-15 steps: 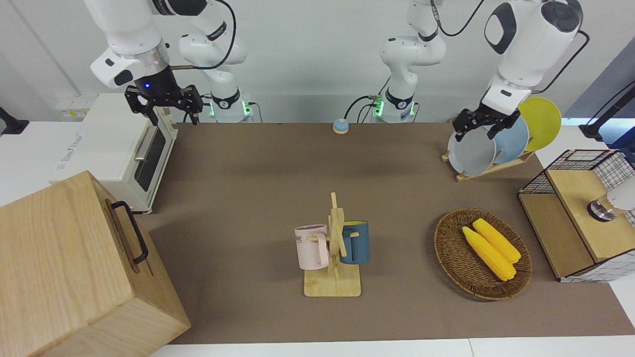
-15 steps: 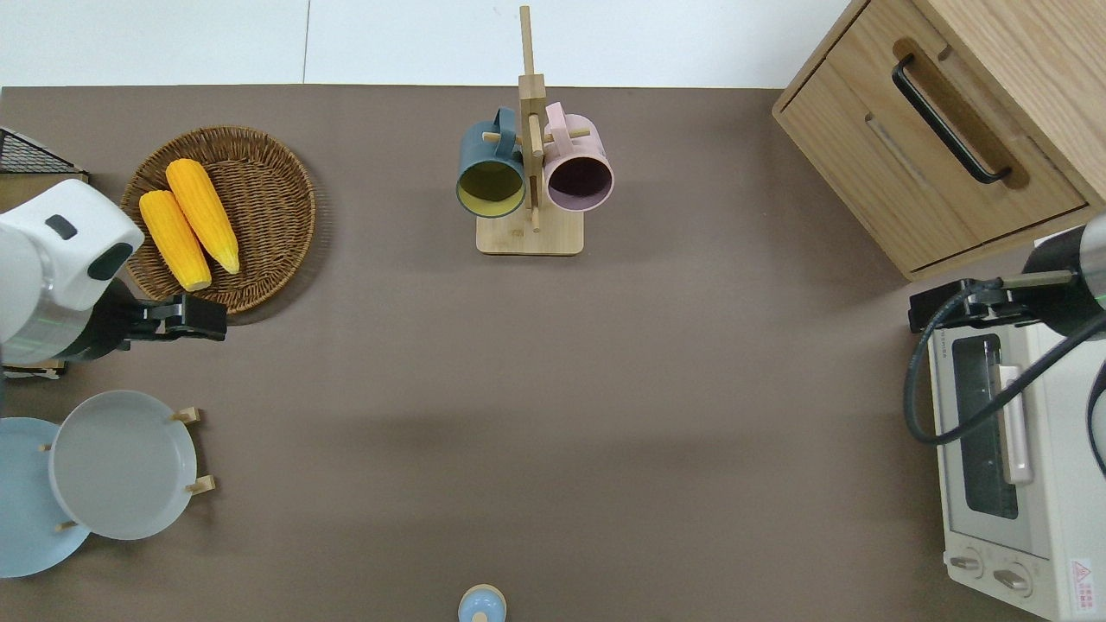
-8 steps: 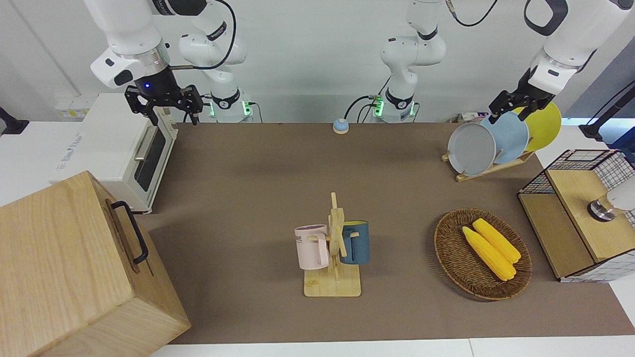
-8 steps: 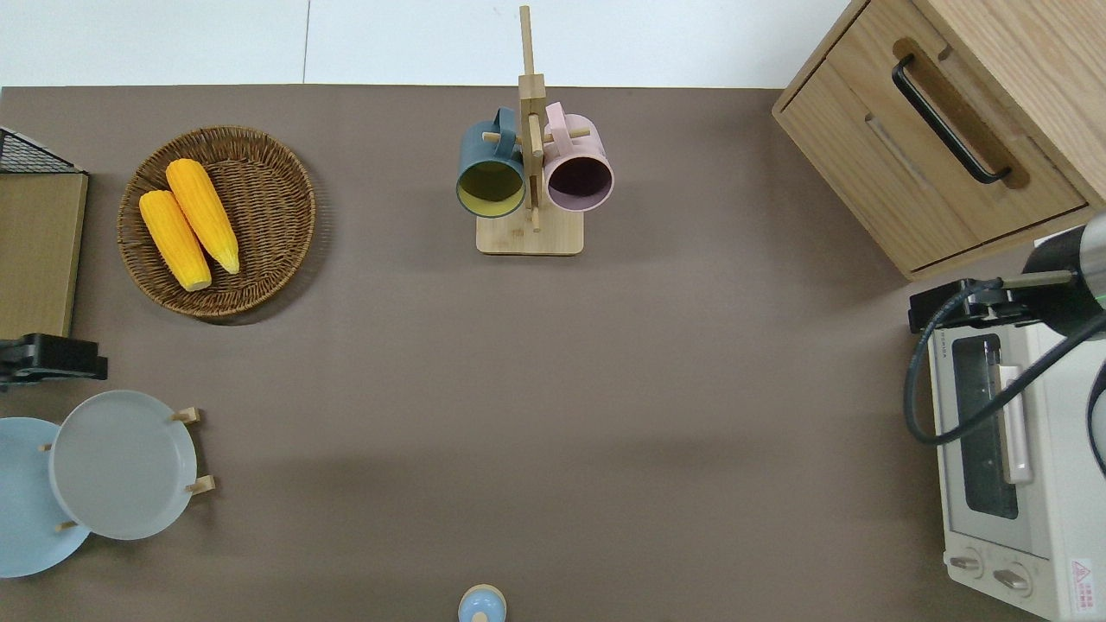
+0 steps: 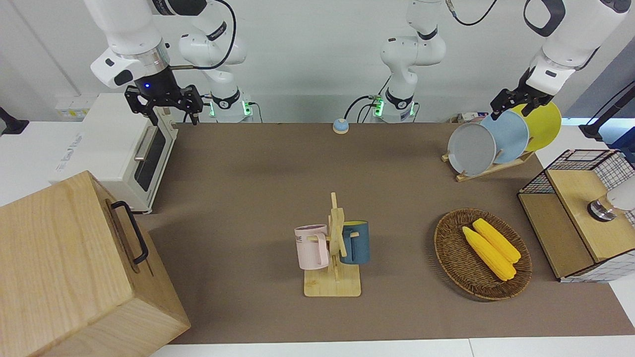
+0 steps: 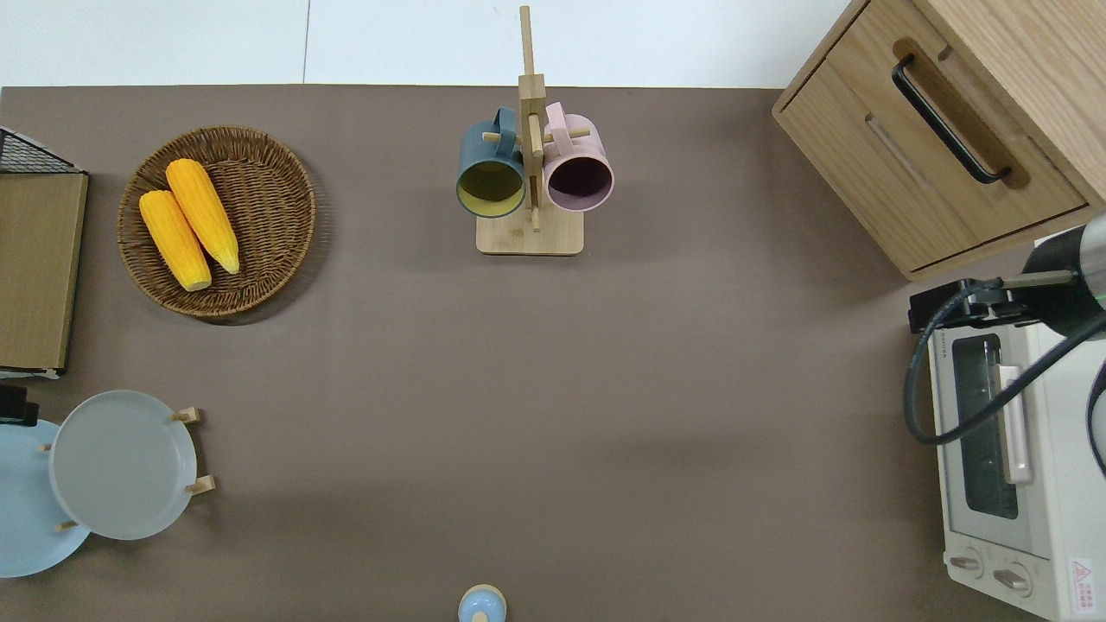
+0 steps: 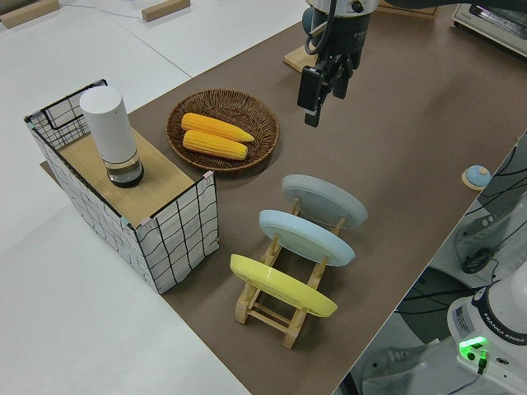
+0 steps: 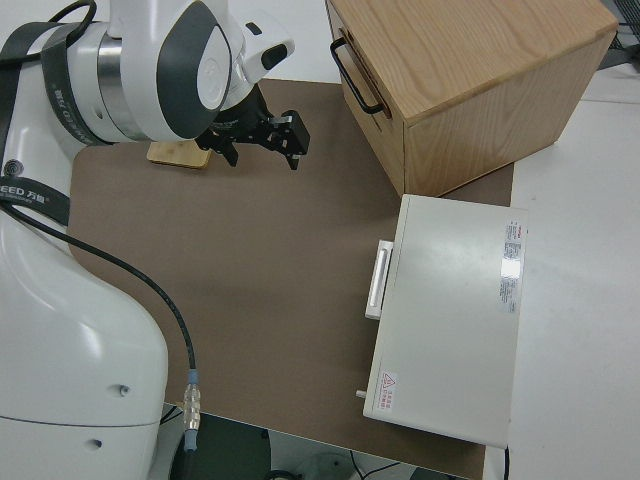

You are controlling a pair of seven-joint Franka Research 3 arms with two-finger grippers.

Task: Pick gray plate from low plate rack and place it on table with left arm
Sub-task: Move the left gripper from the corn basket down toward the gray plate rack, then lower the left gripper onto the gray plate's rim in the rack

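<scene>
The gray plate [image 6: 121, 464] is leaning in the low plate rack [image 6: 194, 450], whose peg tips are poking out at its rim, and a light blue plate [image 6: 26, 510] is sitting partly under it at the frame's edge. Farther from the robots, a wicker basket [image 6: 263, 216] is holding two corn cobs [image 6: 190, 223] (side by side). A mug stand [image 6: 529, 173] is carrying a dark blue and a pink mug on the brown counter [image 6: 553, 389].

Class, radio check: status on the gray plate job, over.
Left gripper open, empty, by the plates. Right gripper parked. Gray plate in rack, untouched. Blue plate next slot.
</scene>
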